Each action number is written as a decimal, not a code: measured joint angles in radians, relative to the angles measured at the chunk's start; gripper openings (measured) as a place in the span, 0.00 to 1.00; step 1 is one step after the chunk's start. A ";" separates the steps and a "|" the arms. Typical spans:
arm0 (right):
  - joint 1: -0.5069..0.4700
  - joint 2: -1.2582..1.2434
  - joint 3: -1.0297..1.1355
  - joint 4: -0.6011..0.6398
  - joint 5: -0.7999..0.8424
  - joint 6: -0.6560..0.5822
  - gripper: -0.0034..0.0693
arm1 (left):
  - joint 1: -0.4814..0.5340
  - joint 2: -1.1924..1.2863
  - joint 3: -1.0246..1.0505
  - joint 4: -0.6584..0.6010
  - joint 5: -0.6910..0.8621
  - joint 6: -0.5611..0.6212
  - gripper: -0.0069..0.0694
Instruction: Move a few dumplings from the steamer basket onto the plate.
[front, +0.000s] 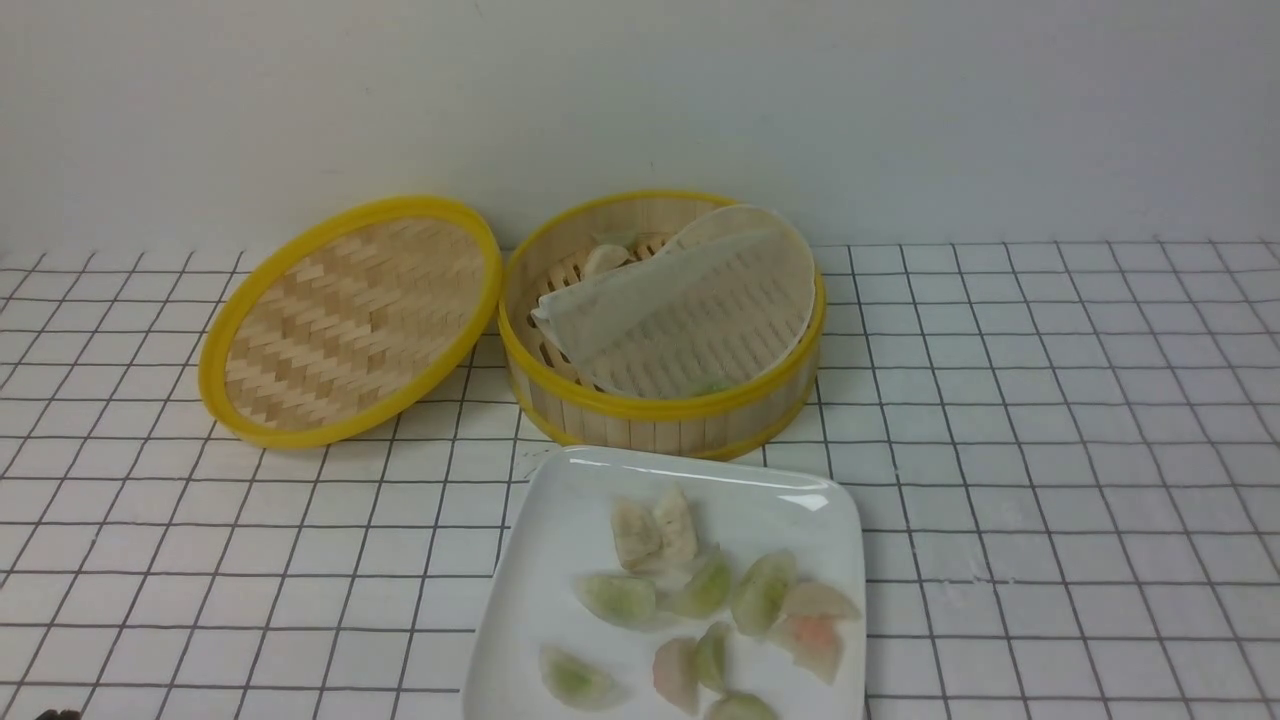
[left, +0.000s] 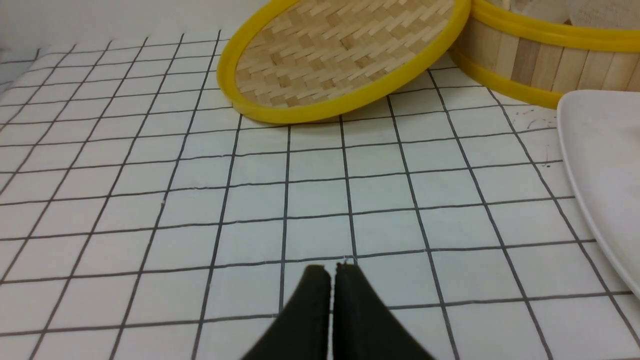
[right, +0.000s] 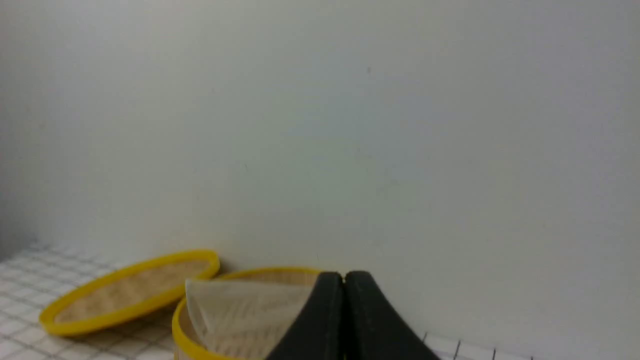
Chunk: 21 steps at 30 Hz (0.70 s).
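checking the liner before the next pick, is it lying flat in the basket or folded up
Folded. The liner is doubled over and propped against the far rim of the basket, baring the slatted floor, with dumplings showing behind it.

Folded liner (front: 680, 290) covers basket (front: 660, 410); lid (front: 350, 320) leans alongside.

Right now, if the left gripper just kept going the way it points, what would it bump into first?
Probably the woven bamboo lid: the shut left gripper points across bare grid-patterned tabletop toward its yellow rim, which leans on the steamer basket. Depth is hard to judge; it may scrape the table first.
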 joint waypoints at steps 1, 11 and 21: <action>-0.010 -0.021 0.032 -0.001 0.017 0.000 0.03 | 0.000 0.000 0.000 0.000 0.000 0.000 0.08; -0.407 -0.124 0.268 0.002 0.173 0.076 0.03 | 0.000 0.000 0.000 0.000 0.000 0.000 0.08; -0.477 -0.124 0.276 0.004 0.188 0.127 0.03 | 0.000 0.000 0.000 0.000 0.001 0.000 0.08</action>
